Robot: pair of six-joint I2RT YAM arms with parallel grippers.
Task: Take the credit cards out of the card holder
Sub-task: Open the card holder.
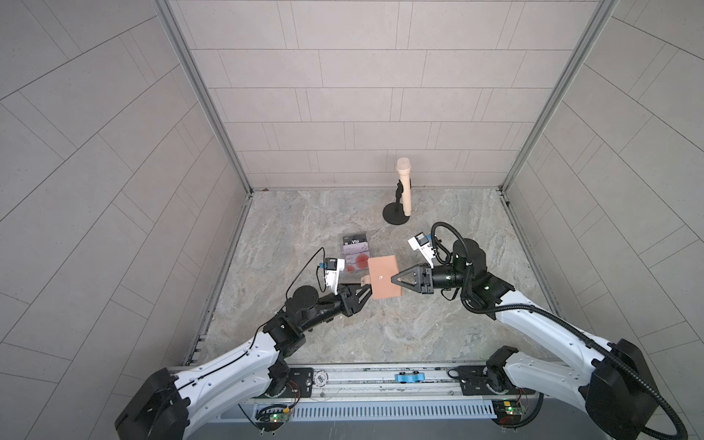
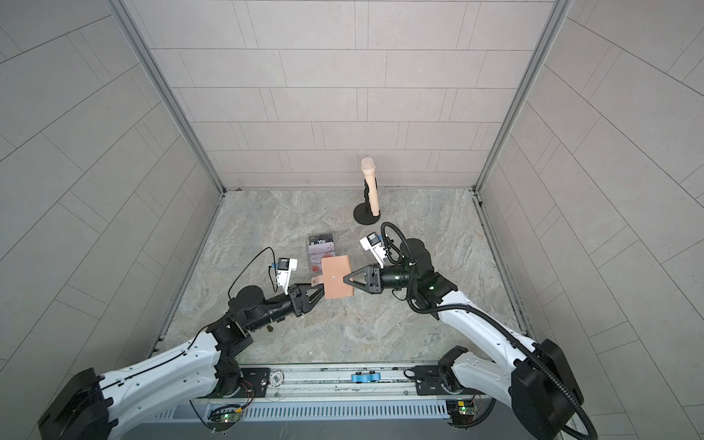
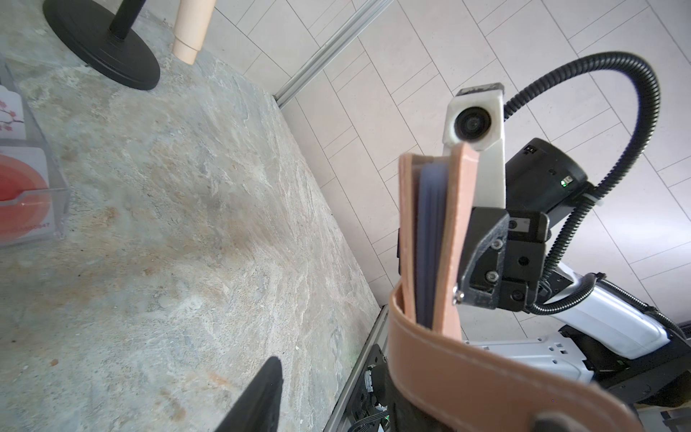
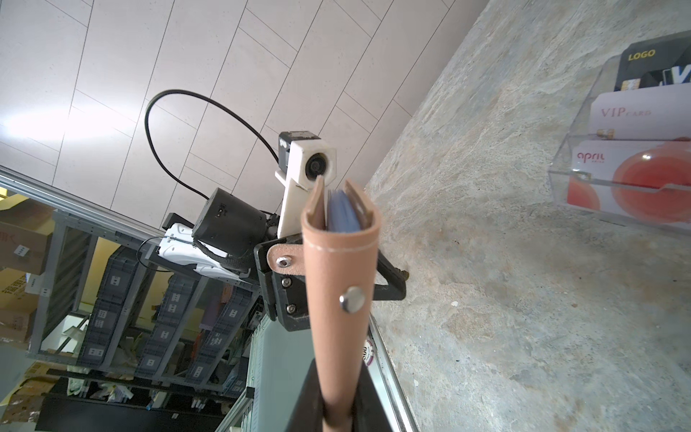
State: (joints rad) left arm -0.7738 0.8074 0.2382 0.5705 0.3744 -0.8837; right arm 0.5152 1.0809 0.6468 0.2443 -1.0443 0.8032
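The tan-pink card holder [image 1: 384, 282] [image 2: 337, 280] hangs above the table with its covers nearly together, blue-grey sleeves showing between them [image 3: 430, 224] [image 4: 342, 213]. My right gripper [image 1: 394, 279] [image 4: 336, 396] is shut on its spine edge. The snap tab [image 1: 98, 281] [image 3: 486, 374] sticks out toward my left gripper [image 1: 100, 292] [image 3: 336, 404], whose jaws stand apart with the tab lying against one side. The credit cards stand in a clear plastic box: a dark one [image 4: 643, 63], a pale pink one [image 4: 635, 116] and a white one with red circles [image 4: 635, 179] [image 3: 22, 187].
The clear box [image 1: 355, 253] [image 2: 322, 249] sits on the table just behind the card holder. A beige microphone [image 1: 404, 186] on a black round stand [image 1: 396, 218] is at the back. Tiled walls close three sides; a metal rail [image 1: 362, 381] runs along the front.
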